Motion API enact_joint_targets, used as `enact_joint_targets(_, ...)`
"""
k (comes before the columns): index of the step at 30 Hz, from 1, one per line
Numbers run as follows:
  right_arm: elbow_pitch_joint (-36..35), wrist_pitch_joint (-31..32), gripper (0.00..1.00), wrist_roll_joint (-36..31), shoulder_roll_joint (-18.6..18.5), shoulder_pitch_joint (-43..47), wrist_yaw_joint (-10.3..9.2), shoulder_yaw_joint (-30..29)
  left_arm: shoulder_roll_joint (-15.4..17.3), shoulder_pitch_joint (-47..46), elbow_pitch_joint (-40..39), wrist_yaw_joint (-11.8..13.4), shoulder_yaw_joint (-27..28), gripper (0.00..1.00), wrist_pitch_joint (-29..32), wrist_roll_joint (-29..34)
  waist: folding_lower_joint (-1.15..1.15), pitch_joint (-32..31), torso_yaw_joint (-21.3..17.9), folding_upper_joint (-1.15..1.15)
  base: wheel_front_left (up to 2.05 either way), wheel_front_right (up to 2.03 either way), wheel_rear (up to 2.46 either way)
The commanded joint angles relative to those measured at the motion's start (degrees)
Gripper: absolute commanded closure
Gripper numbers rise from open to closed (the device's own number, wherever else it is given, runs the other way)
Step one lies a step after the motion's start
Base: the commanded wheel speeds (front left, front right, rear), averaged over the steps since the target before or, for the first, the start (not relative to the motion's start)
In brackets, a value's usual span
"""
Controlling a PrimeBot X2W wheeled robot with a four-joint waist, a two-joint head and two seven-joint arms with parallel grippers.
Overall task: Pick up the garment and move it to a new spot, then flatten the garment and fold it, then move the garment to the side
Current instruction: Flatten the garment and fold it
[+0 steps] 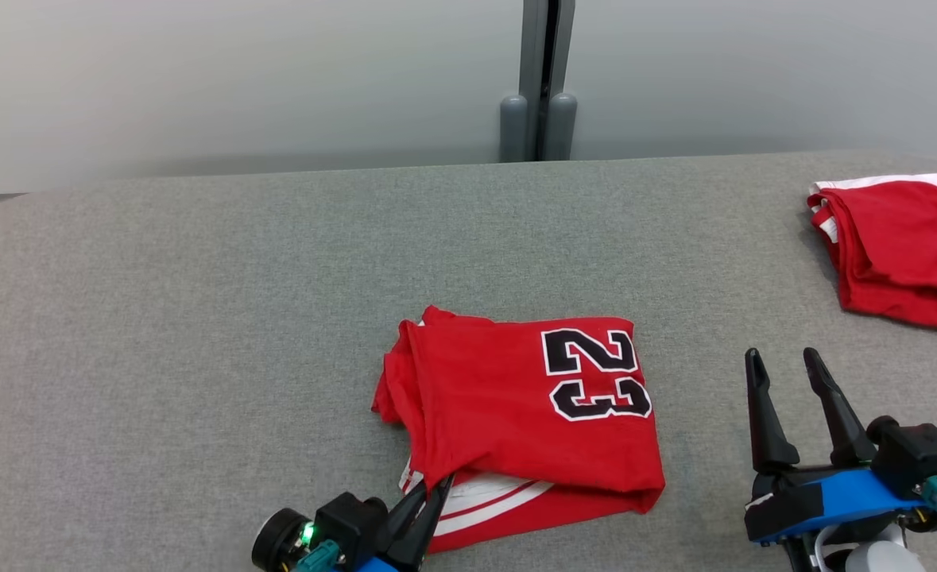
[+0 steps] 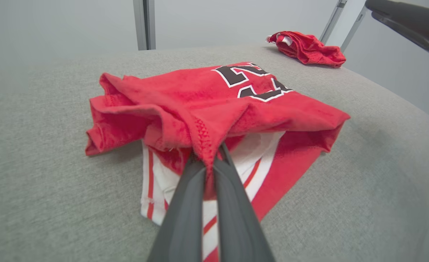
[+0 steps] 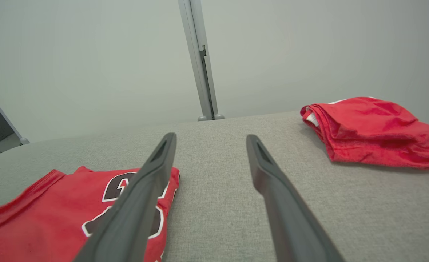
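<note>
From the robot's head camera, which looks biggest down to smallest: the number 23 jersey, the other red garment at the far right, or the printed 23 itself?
1. jersey
2. other red garment, though it lies farther off and the picture's edge cuts it
3. printed 23

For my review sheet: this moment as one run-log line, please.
phase: jersey folded, grasped | left gripper: shut on jersey's near edge | right gripper: open, clear of jersey | other: second red garment, far right

Even, soft overhead light, faint shadows, no glare; wrist views w/ wide-angle edge warp, near parts blurred.
</note>
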Motion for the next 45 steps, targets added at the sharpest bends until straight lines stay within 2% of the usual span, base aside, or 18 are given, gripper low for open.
enact_joint_targets(1, 0.16, -0.38, 0.0, -0.32, -0.22, 0.14, 0.01, -0.36, 0.8, 0.82, -0.81, -0.07, -0.17, 1.0, -0.19, -0.42, 0.0, 0.08, 0.23, 0.0, 0.0, 0.0, 0.0)
enact_joint_targets(8, 1.26, -0.59, 0.0, -0.29, -0.23, 0.12, 0.01, -1.49, 3.24, 3.02, -2.72, -0.06, -1.54, 1.0, 2.58, -2.91, 0.0, 0.55, 1.01, 0.0, 0.0, 0.0, 0.0)
enact_joint_targets(9, 1.47, -0.54, 0.0, -0.23, -0.21, 0.03, 0.01, -1.46, 3.18, 2.96, -2.77, 0.05, -1.51, 0.22, 2.58, -2.99, 0.0, 0.59, 1.08, 0.0, 0.0, 0.0, 0.0)
enact_joint_targets(10, 1.61, -0.62, 0.0, -0.21, -0.2, -0.02, 0.01, -1.39, 3.05, 2.86, -2.82, 0.32, -1.45, 0.0, 2.53, -3.08, 0.0, 0.63, 1.13, 0.0, 0.0, 0.0, 0.0)
enact_joint_targets(18, 2.23, -1.05, 0.0, -0.22, -0.11, -0.49, 0.01, -1.56, 2.83, 1.49, -8.11, 2.23, 1.88, 0.0, 0.08, -2.04, 0.0, 0.82, 1.67, 0.0, 0.0, 0.0, 0.0)
enact_joint_targets(20, 2.13, -1.11, 0.0, -0.17, -0.1, -1.15, 0.01, -1.23, 3.13, 1.21, -11.63, 4.49, 6.48, 0.0, -0.21, -1.48, 0.0, 0.79, 1.89, 0.0, 0.0, 0.0, 0.0)
enact_joint_targets(23, 1.78, -1.13, 0.0, -0.31, -0.08, -1.35, 0.01, -0.99, 3.26, 1.32, -14.68, 6.02, 11.09, 0.0, -0.21, -0.47, 0.0, 0.72, 1.95, 0.0, 0.0, 0.0, 0.0)
enact_joint_targets(24, 1.68, -1.21, 0.0, -0.37, -0.06, -1.45, 0.01, -0.83, 3.35, 1.75, -16.18, 6.72, 14.17, 0.0, -0.22, 0.35, 0.0, 0.7, 1.92, 0.0, 0.0, 0.0, 0.0)
enact_joint_targets(29, 1.66, -1.33, 0.0, -0.18, -0.03, -2.1, 0.01, -0.38, 2.95, 2.74, -18.28, 8.04, 21.33, 0.0, -0.23, 2.57, 0.0, 0.47, 1.79, 0.0, 0.0, 0.0, 0.0)
enact_joint_targets(33, 1.67, -1.36, 0.0, -0.23, -0.01, -2.05, 0.01, -0.08, 2.12, 3.83, -18.74, 8.52, 26.77, 0.0, -0.24, 3.78, 0.0, 0.06, 1.71, 0.0, 0.0, 0.0, 0.0)
enact_joint_targets(37, 1.66, -1.43, 0.0, -0.17, 0.0, -1.42, 0.01, 0.56, 1.37, 4.91, -17.92, 7.93, 31.28, 0.0, -0.24, 4.79, 0.0, -0.52, 1.67, 0.0, 0.0, 0.0, 0.0)
enact_joint_targets(45, 1.41, -1.37, 0.0, -0.1, 0.0, 0.7, 0.01, 1.57, -1.01, 7.44, -14.96, 6.93, 35.86, 0.0, -0.25, 8.32, 0.0, -1.95, 1.78, 0.0, 0.0, 0.0, 0.0)
